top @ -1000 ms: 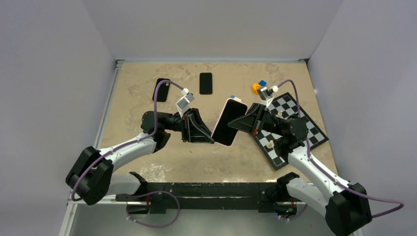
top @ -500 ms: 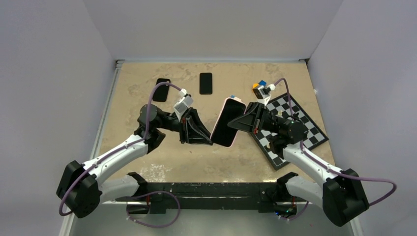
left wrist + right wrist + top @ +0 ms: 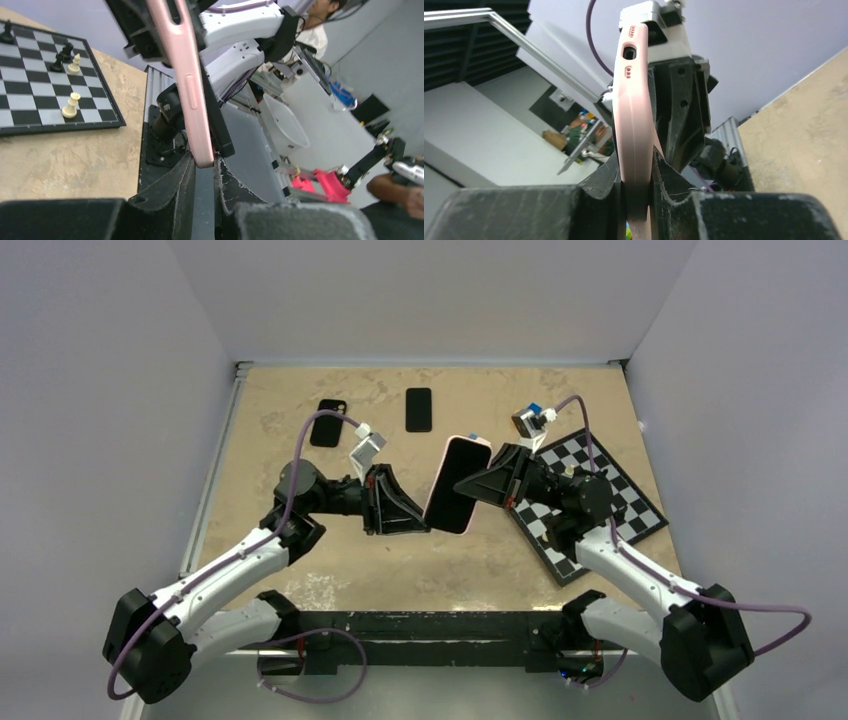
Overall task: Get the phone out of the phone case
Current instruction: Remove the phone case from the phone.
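Items: one phone [image 3: 452, 502] in one pink case [image 3: 472, 441]; two dark slabs, left slab [image 3: 326, 423] and centre slab [image 3: 419, 409], lying at the far side of the counter [image 3: 400, 570]; one chessboard [image 3: 635, 508] with pieces, partly covered by the right arm.

The cased phone is held above mid-counter. The left end effector [image 3: 428, 525] is clamped on its left edge and the right end effector [image 3: 460, 485] on its right edge. The long axis runs near to far, with the dark screen facing up.

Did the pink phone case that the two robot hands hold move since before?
Yes. In the top view, the pink phone case went a little to the left, away from the black-and-white chessboard.
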Controlling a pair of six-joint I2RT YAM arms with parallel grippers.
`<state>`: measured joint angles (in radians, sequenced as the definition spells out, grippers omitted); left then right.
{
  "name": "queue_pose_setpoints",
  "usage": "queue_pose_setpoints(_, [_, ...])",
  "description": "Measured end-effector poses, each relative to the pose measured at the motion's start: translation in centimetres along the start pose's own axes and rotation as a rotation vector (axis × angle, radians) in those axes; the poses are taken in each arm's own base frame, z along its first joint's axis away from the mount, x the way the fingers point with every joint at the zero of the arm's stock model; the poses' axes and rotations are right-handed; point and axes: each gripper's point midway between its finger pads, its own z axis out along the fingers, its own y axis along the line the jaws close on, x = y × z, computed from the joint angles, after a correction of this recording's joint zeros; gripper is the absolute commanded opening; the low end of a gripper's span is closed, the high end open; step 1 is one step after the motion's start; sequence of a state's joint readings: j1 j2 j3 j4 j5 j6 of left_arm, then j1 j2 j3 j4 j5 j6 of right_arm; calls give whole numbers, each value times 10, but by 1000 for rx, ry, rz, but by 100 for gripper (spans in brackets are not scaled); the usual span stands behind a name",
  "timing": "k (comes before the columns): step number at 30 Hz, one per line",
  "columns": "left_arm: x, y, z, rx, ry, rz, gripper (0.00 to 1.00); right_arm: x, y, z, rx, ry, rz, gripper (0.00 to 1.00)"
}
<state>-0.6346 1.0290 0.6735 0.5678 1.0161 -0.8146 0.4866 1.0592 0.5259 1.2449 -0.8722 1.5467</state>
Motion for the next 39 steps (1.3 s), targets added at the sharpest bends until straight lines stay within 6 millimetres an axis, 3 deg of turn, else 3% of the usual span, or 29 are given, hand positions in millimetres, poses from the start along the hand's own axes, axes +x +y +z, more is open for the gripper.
queue_pose_setpoints(10, [17,25,10,-135,-125,-247,25,-13,-14,19,67,-114,-148,0])
queue_pose_setpoints(22, [5,40,6,-251,-242,-294,36,-30,-20,22,71,-233,-152,0])
queue_pose_setpoints(36, [-1,49,7,-292,-304,-381,33,-42,-34,23,74,-395,-116,0])
queue_pose_setpoints(39, [-3,52,9,-280,-314,-397,21,-46,-37,21,80,-429,-114,0])
